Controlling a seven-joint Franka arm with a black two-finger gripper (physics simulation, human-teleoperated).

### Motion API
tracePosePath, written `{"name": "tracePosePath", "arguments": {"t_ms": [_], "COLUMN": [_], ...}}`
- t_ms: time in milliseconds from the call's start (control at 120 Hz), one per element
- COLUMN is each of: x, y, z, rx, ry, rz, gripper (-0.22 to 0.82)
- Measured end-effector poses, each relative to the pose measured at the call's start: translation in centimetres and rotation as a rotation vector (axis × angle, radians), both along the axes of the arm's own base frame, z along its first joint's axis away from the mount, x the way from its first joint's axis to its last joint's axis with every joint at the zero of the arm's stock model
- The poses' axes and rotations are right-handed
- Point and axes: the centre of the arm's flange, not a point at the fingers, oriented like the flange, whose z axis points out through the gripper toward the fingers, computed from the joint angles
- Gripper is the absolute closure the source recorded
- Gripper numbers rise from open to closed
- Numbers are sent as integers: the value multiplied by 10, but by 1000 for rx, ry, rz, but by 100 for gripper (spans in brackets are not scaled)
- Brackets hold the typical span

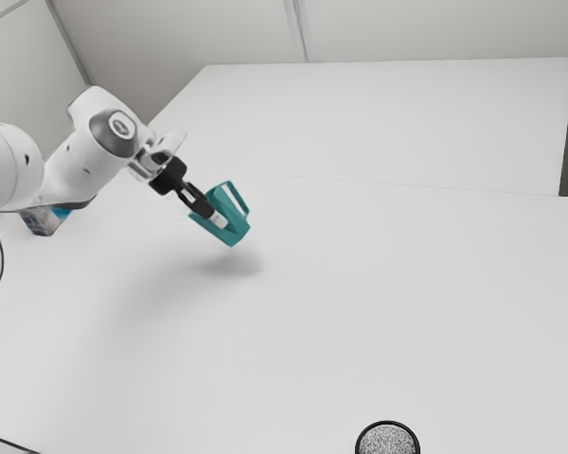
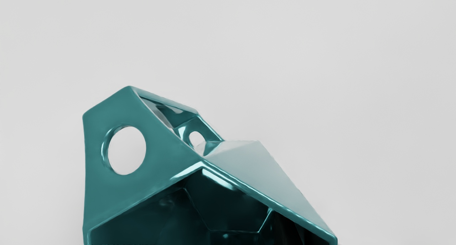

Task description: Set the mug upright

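Teal mug, tilted, pinched by blk gripper, aloft over wht table, w/ shadow below

The mug is above the table, the box toward the exterior view's left.

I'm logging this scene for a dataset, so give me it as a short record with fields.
mug: teal, faceted, tilted, not upright
mug support: held above the table, its shadow below
mug opening: toward the wrist camera
gripper: shut on the mug, fingertips at its wall
other things: round, dark-rimmed item at the exterior view's bottom edge; small box by the arm
task state: mug not yet set upright
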Motion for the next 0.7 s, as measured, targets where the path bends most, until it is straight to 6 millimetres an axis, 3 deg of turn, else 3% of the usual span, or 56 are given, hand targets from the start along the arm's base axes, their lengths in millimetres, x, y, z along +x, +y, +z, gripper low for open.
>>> {"name": "tracePosePath", "arguments": {"t_ms": [100, 283, 508, 700], "x": [0, -20, -50, -59], "y": [-28, -71, -96, -118], "z": [12, 6, -12, -29], "rx": [138, 348, 538, 609], "ry": [-31, -50, -83, -132], "rz": [-77, -169, -201, -186], "gripper": [79, 79, 79, 79]}}
